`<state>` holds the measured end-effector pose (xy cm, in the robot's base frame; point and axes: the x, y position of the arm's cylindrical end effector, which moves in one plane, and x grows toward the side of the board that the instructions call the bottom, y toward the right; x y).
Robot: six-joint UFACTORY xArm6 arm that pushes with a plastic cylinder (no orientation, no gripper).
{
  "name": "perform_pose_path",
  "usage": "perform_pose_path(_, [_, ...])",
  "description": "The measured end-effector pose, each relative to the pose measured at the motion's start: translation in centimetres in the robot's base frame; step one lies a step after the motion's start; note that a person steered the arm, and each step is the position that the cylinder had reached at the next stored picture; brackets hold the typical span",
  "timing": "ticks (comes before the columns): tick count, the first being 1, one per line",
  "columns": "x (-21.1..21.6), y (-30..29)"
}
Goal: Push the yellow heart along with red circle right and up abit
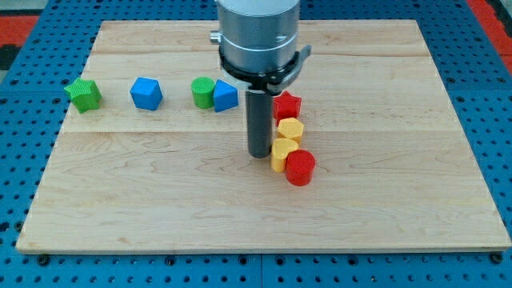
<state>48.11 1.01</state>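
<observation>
Near tabletop [120, 208] centre, tip [258, 154] is sitting just left of yellow heart [282, 154], w/ red circle [300, 168] touching; no gripper fitted. Light, slippery blocks; push heart's lower-left side.

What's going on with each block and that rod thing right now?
My tip: on the board, just to the view's left of the yellow heart.
yellow heart: touching the red circle.
red circle: flat, lowest in the column.
yellow hexagon: between heart and star.
red star: top of the column.
green cylinder: touching the blue wedge.
blue block: alone.
green star: alone.
</observation>
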Motion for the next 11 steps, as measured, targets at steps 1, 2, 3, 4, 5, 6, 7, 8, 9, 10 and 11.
perform_pose_path(1, [0.1, 1.6])
perform_pose_path(2, [1.4, 2.0])
perform_pose_path(3, [2.2, 2.1])
perform_pose_path(4, [6.1, 1.3])
perform_pose_path(5, [12.0, 7.9])
perform_pose_path(6, [9.0, 13.1])
perform_pose_path(7, [7.2, 11.2])
perform_pose_path(8, [7.1, 8.5])
perform_pose_path(9, [7.1, 8.4])
perform_pose_path(10, [7.0, 8.1])
perform_pose_path(11, [6.5, 6.9])
